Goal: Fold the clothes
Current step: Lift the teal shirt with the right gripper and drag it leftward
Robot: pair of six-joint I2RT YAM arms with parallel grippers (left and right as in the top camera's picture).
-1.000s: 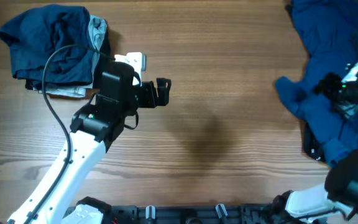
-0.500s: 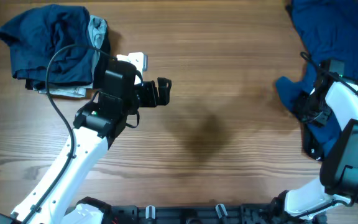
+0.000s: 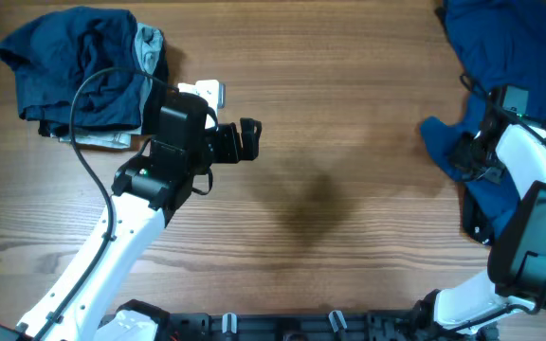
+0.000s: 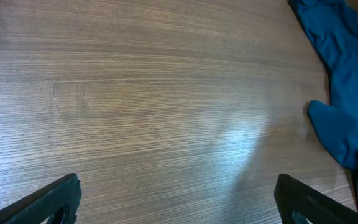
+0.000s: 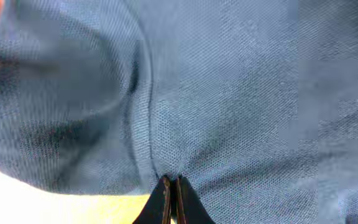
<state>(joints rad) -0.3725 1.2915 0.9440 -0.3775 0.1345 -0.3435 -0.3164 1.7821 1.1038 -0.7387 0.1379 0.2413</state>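
Blue garment (image 3: 510, 57) stretches near-to-far, its flap (image 3: 439, 142) pointing left.

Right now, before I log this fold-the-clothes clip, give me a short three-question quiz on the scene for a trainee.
1. True or false: the left gripper is open over bare table, holding nothing.
2. The right gripper is shut on: A) the blue garment; B) a towel; C) nothing.
3. Fill in: the dark clothes pile lies on the robot's ____ side.
Key: 1 true; 2 A; 3 left.
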